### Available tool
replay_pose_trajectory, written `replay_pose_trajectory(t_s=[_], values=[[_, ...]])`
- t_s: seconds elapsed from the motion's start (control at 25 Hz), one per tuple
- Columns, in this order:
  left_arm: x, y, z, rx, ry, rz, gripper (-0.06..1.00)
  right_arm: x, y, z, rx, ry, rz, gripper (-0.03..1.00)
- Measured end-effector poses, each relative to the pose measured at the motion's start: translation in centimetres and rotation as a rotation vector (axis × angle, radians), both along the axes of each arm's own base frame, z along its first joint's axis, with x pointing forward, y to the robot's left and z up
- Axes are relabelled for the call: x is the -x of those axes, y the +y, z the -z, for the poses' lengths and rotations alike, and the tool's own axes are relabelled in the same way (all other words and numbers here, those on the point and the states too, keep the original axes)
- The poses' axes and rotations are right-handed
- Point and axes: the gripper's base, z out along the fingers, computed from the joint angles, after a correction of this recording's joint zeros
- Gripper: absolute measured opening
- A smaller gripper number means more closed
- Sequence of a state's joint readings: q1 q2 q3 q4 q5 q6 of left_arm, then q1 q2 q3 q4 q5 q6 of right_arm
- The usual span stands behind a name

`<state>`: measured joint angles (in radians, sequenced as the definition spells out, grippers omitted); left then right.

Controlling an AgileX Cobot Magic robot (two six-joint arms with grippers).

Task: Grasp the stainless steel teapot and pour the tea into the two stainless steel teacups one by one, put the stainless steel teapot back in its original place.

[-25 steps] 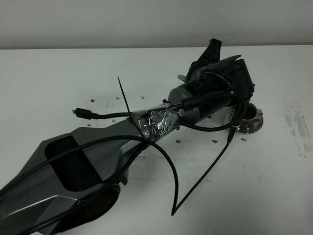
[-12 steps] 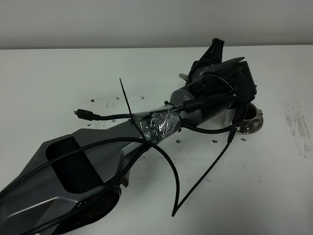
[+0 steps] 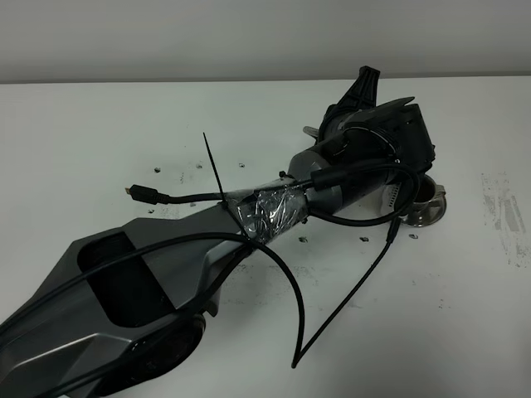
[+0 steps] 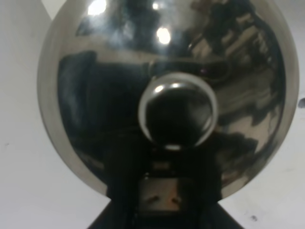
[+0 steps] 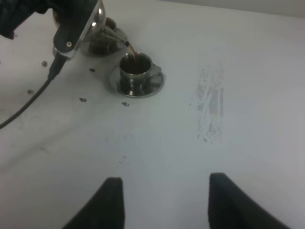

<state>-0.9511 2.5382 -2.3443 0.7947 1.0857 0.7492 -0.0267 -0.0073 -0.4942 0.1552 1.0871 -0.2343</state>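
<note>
My left gripper (image 4: pixel 162 191) is shut on the stainless steel teapot (image 4: pixel 167 62). Its shiny domed lid and knob (image 4: pixel 177 112) fill the left wrist view. In the right wrist view the teapot (image 5: pixel 94 18) is tilted, and a thin brown stream of tea (image 5: pixel 133 54) runs from its spout into a steel teacup (image 5: pixel 136 72) on a saucer. The second teacup (image 5: pixel 102 44) stands just behind it, partly under the pot. In the exterior view the left arm (image 3: pixel 274 207) hides the pot, and only one teacup (image 3: pixel 425 201) shows. My right gripper (image 5: pixel 164 200) is open and empty, well short of the cups.
The white table (image 3: pixel 124 124) bears small dark specks and a scuffed patch (image 5: pixel 209 105) to the right of the cups. A loose black cable (image 3: pixel 348 290) hangs from the left arm over the table in front of the cups.
The left arm has shifted very slightly with the teapot. It has hardly moved in the last half second.
</note>
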Motion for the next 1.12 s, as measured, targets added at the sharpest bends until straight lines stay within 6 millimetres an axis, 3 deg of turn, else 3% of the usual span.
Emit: replay_pose_trajectory(t_s=[0.8,1.12], values=[[-0.5,1.3,-0.5,0.150,0.176,-0.081,0.19,0.0,0.0,0.0,0.000,0.000,0.000,0.42],[0.9,3.0,-4.6,0.304,0.321,-0.118,0.19,0.0,0.0,0.0,0.000,0.000,0.000,0.42]])
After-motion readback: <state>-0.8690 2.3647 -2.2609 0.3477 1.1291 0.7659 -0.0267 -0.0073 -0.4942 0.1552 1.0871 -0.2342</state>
